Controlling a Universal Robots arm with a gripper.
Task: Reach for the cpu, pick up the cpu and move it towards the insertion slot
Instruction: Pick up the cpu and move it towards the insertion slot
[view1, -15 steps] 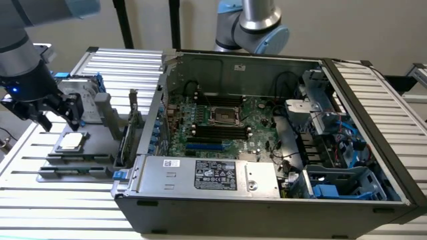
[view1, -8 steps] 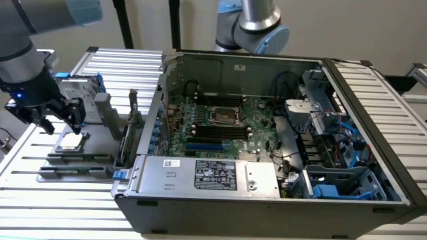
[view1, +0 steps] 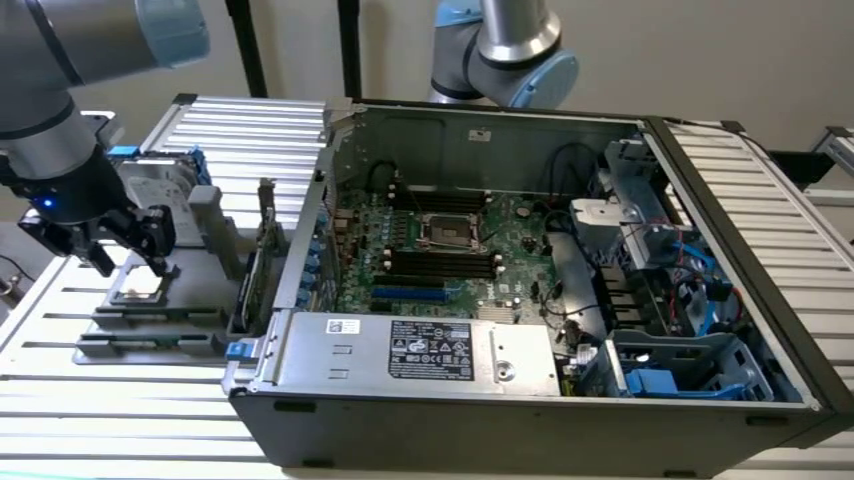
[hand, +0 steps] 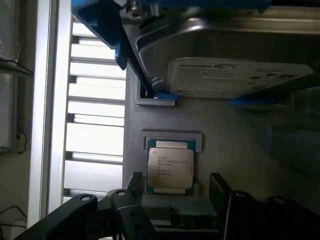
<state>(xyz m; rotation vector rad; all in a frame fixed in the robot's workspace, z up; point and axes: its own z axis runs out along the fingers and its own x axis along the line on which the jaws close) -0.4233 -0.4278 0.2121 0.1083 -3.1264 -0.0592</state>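
While the arm hangs over the exterior view's left side, the gripper (view1: 131, 262) sits just above the cpu (view1: 138, 290) with its jaws spread wide and nothing in them. That cpu is a small flat square, pale metal on top with a darker edge, lying flat in a grey holder (view1: 147, 325) on the slatted table (view1: 120, 410). Right behind it is an upright hard drive (view1: 158, 178) with blue brackets. The insertion slot (view1: 447, 230) is well apart, over in the open computer case (view1: 534, 430): shiny frame, dark middle, green board all around, black memory slots (view1: 434, 265) beside it. The case's side wall (view1: 310, 230) stands between holder and slot. A second arm (view1: 501, 45) sits behind the case.

Wrist view is nicer. The cpu (hand: 170, 169) shows its silvery lid with small print I can't read, seated in a square recess of the holder (hand: 225, 135). The gripper (hand: 176, 181) has one black finger (hand: 135, 181) either side of the chip, apart from it as far as I can see. The hard drive (hand: 235, 75) with its white label looms close by.
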